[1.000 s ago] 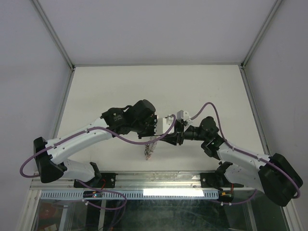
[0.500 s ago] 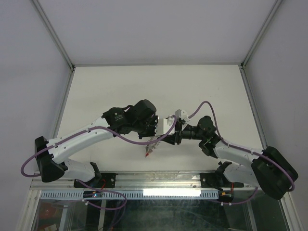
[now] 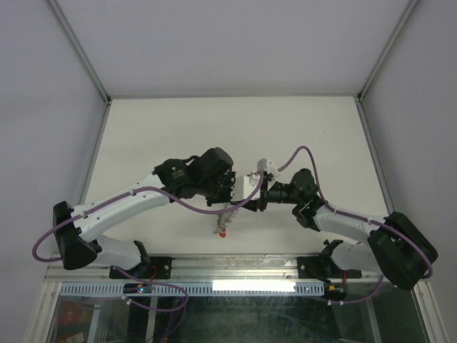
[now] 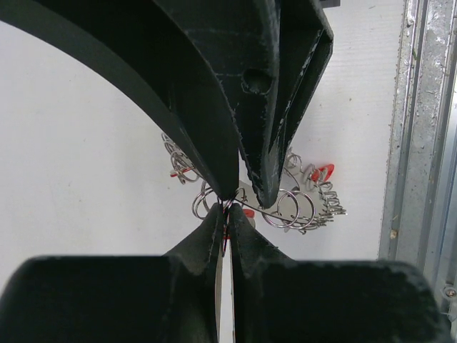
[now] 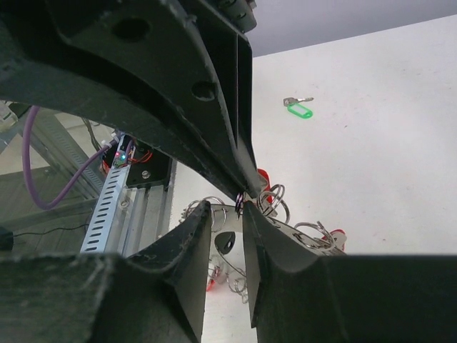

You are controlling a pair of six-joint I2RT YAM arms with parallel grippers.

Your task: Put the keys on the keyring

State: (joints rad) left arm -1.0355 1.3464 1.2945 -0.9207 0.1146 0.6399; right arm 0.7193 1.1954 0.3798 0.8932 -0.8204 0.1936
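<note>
The two arms meet over the near middle of a white table point(image 3: 214, 128), gripper tips almost touching. The left gripper point(image 4: 226, 213) is fully closed, its tips pinching a thin wire loop of the keyring point(image 4: 289, 207). The rest of the keyring hangs below as a tangle of silvery rings and keys with red pieces. It hangs close to the metal rail point(image 4: 421, 143) that runs along the table's near edge.

The right gripper point(image 5: 239, 211) comes in from the right. Its jaws are a narrow gap apart at the same loop, and it is not clear whether they grip anything.

A green key point(image 5: 300, 110) lies flat on the tabletop, well apart from the keyring. Beyond the grippers a broad stretch of white tabletop runs to the far wall point(image 3: 214, 43), with panels closing the left and right sides.
</note>
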